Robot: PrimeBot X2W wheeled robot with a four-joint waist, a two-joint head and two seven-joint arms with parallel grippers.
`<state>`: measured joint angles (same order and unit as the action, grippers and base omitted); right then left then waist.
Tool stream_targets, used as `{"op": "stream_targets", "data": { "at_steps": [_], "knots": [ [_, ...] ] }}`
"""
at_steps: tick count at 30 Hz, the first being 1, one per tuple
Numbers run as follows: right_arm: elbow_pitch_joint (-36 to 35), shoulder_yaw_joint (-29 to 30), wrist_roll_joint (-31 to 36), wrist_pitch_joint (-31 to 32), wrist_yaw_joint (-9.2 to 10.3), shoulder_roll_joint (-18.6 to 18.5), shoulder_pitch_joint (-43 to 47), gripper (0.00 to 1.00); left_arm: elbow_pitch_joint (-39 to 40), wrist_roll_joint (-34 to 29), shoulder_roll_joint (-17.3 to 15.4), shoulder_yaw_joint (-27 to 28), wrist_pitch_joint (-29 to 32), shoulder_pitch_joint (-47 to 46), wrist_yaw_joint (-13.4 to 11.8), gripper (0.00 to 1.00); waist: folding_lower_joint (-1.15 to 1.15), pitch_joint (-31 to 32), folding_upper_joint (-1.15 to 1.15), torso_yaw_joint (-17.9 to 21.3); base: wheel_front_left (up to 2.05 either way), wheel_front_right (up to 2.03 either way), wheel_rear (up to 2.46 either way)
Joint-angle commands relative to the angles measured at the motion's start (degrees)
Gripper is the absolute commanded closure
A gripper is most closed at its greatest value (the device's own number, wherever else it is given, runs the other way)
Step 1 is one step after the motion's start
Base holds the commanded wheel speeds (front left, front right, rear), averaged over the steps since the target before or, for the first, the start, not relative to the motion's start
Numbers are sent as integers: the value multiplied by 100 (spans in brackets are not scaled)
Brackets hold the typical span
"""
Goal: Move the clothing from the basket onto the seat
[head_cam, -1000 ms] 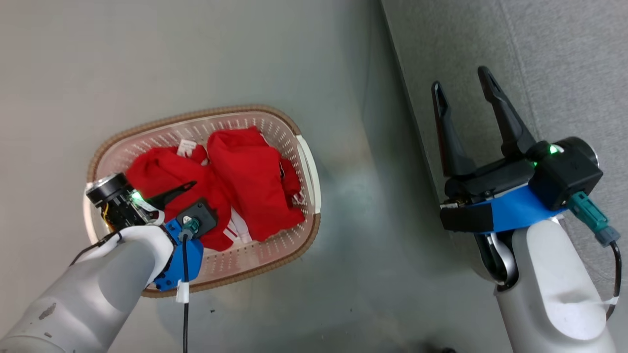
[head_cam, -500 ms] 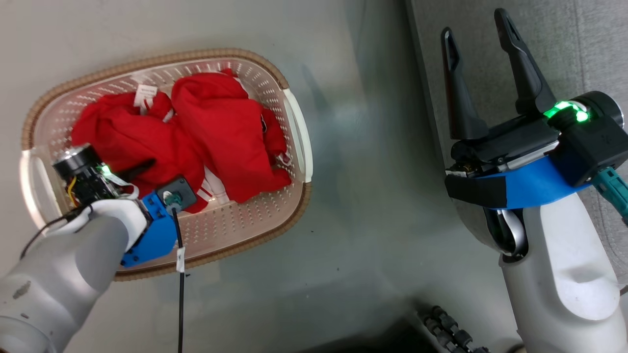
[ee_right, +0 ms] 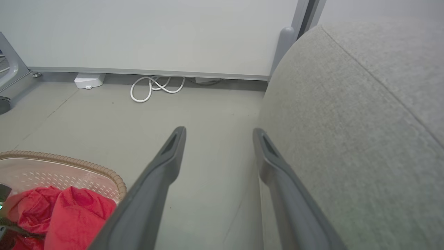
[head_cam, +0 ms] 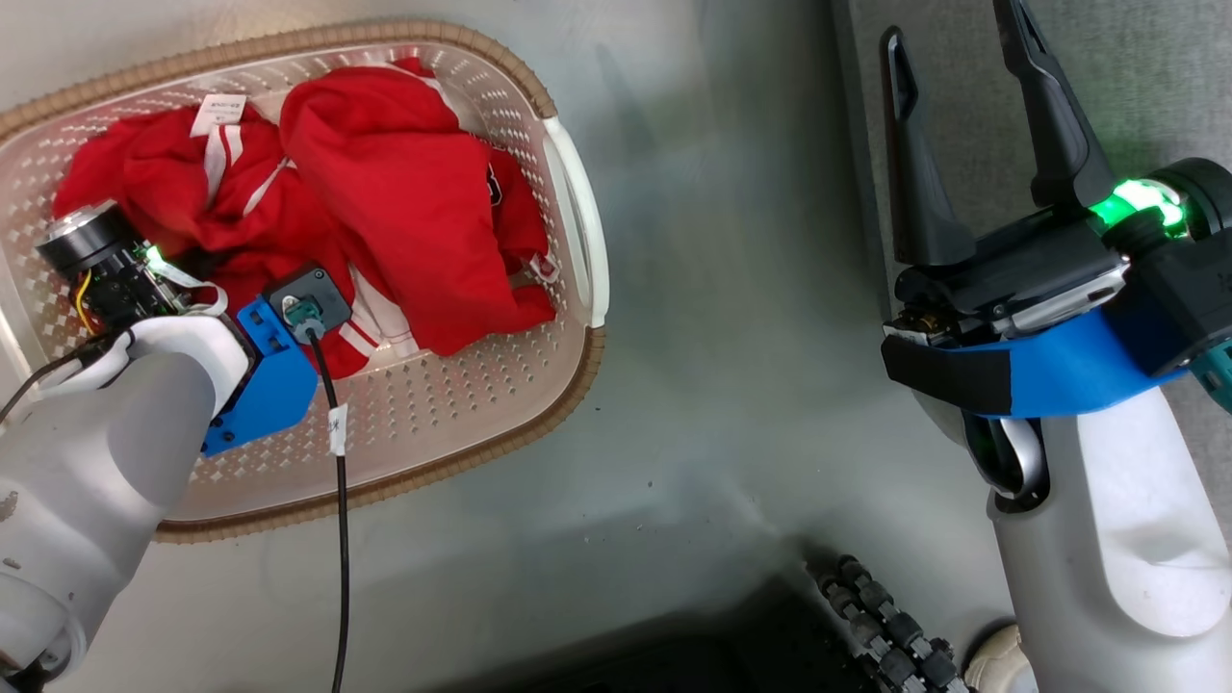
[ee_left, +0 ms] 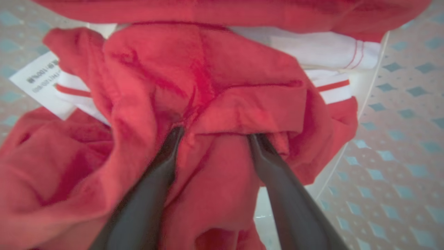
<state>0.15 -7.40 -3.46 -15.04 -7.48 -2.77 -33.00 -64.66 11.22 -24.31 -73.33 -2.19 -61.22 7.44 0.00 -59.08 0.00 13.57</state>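
A loose white cable [ee_right: 152, 88] lies coiled on the grey floor [ee_right: 215, 114] against the far wall [ee_right: 156, 31], with a small white box [ee_right: 89, 80] just to its left.

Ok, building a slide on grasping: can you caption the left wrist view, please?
Open left claw with its tips tucked under a fold of the red clothing in the perforated basket.

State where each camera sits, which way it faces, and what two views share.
Head view: on the head, looking down at basket, clothing, floor and seat edge; left forearm, right forearm and right gripper show.
Left wrist view: on the left wrist, aimed along the open left gripper into the clothing.
Right wrist view: on the right wrist, facing a wall across the floor; own open fingers show.
Shared: head and right wrist views both show basket, clothing, seat.
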Motion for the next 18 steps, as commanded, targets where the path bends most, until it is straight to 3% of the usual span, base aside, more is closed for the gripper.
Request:
{"op": "stream_targets", "data": {
  "at_steps": [1,5,6,8,18],
  "knots": [
    [-42,2,27,-22,-3,-20,-110,0,-36,18,-10,-17,12,-116,6,0,0,-42,0,-2,0,0,0],
    [-56,17,57,-22,-3,-20,-122,0,-85,29,34,-17,72,-137,7,0,0,-99,0,-15,0,0,0],
    [-56,21,66,-22,-3,-20,-130,0,-95,32,45,-18,98,-129,7,12,0,-105,0,-21,0,0,0],
    [-50,22,66,-22,-3,-20,-138,0,-89,38,61,-18,107,-130,7,100,0,-107,0,-30,0,0,0],
    [-3,52,106,-22,-3,-20,-125,0,-48,118,182,-18,121,-30,7,100,0,-27,0,-66,0,0,0]
  ]
}}
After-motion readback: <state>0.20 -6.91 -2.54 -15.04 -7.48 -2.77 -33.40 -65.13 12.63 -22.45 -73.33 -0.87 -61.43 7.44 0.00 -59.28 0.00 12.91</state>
